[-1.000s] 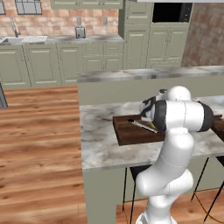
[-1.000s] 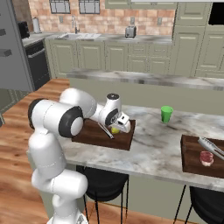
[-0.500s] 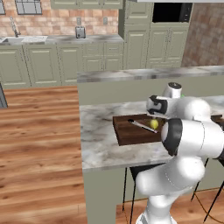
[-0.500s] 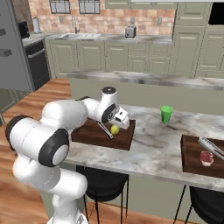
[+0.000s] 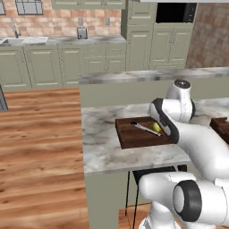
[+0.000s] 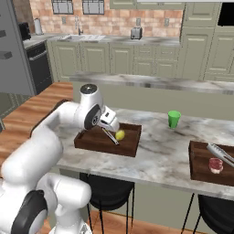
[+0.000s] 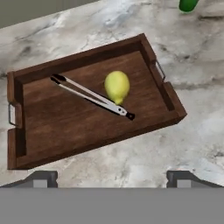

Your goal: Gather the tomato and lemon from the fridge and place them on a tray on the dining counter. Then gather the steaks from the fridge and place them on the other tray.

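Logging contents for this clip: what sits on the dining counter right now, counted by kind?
Wooden trays: 2
Lemon: 1
Tongs: 2
Steak: 1
Green cup: 1
Total: 7

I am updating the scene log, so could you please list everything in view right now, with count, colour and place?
lemon: one, yellow, in the near tray, beside the tongs
tongs: one pair, silver, lying in that tray
near tray: one, dark wood, on the dining counter
dining counter: one, grey-white marble on a green base
cup: one, green, on the counter past the tray
second tray: one, dark wood, at the counter's right end, holding a small red item and more tongs
toaster: one, silver, on the back counter
gripper: one, dark tips wide apart, above the near tray
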